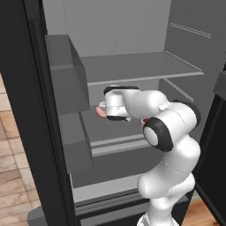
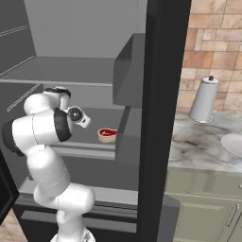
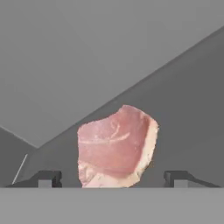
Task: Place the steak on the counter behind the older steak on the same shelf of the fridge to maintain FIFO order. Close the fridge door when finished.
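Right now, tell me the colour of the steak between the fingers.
Pale pink, with a whitish fatty edge; the steak shows best in the hand view.

On the shelf [image 1: 176, 114] the steak [image 3: 116, 146] sits between the wide-spread fingertips [image 3: 46, 178] of the gripper [image 3: 114, 179], with bare grey shelf on either side of it. The older steak [image 2: 107, 134] lies near the shelf's front edge toward its right end, and bare plate runs behind it. Overhead the upper shelf [image 1: 141, 66] caps the space, and door bins [image 1: 66, 75] crowd the left side.
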